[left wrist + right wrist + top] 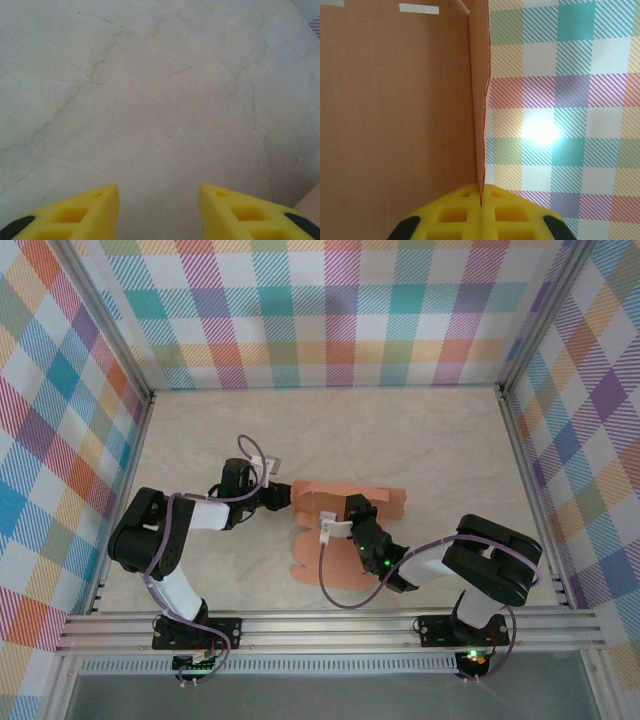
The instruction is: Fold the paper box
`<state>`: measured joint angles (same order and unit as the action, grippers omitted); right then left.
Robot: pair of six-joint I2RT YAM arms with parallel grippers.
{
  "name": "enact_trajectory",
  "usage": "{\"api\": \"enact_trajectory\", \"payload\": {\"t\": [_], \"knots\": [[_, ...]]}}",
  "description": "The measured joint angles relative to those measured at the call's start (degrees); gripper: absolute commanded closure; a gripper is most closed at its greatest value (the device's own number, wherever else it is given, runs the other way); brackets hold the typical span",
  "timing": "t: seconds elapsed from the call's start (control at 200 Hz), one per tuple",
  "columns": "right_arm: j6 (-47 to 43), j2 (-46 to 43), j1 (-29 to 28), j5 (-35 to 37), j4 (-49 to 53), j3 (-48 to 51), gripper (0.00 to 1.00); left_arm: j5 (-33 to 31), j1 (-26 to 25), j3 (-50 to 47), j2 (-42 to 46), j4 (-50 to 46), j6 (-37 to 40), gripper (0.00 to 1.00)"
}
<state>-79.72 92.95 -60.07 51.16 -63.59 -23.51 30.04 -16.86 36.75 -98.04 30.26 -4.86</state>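
**Asker:** What does the overhead view give you that your wrist cameras don't?

**Robot:** It gives me the whole paper box (318, 498). It is salmon-orange card lying mostly flat around the middle of the pale table (200, 440). Rounded tabs run along the box's left side, and one panel is lifted. My left gripper (288, 498) sits at the box's left edge, and my right gripper (345, 518) is over its centre.

**Asker:** And the wrist views?

**Robot:** In my left wrist view, my left gripper (158, 190) has its yellow fingers (90, 210) well apart with nothing between them. Bare table (150, 100) lies beneath, and a sliver of the box (311, 206) shows at lower right. In my right wrist view, my right gripper (481, 192) is pinched tight on a thin upright edge of the box (395, 125). The plaid wall (560, 100) lies right of that edge.
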Motion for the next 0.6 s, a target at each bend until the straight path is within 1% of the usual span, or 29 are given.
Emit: {"api": "enact_trajectory", "payload": {"t": [0.16,0.305,0.455,0.6], "knots": [[-0.02,0.15,0.04,0.85,-0.20,0.00,1.00,0.20,-1.18,-0.70,0.96,0.09,0.87,0.54],[-0.92,2.03,0.02,0.22,-2.12,0.00,1.00,1.90,-2.95,-0.90,1.53,0.09,1.40,0.54],[-3.50,5.38,0.04,0.20,-5.84,-0.02,1.00,3.17,-3.02,-0.90,1.75,0.13,1.51,0.55],[-3.96,6.45,0.04,0.20,-6.99,-0.07,1.00,3.58,-3.41,-1.03,1.79,0.37,1.49,0.58]]}}
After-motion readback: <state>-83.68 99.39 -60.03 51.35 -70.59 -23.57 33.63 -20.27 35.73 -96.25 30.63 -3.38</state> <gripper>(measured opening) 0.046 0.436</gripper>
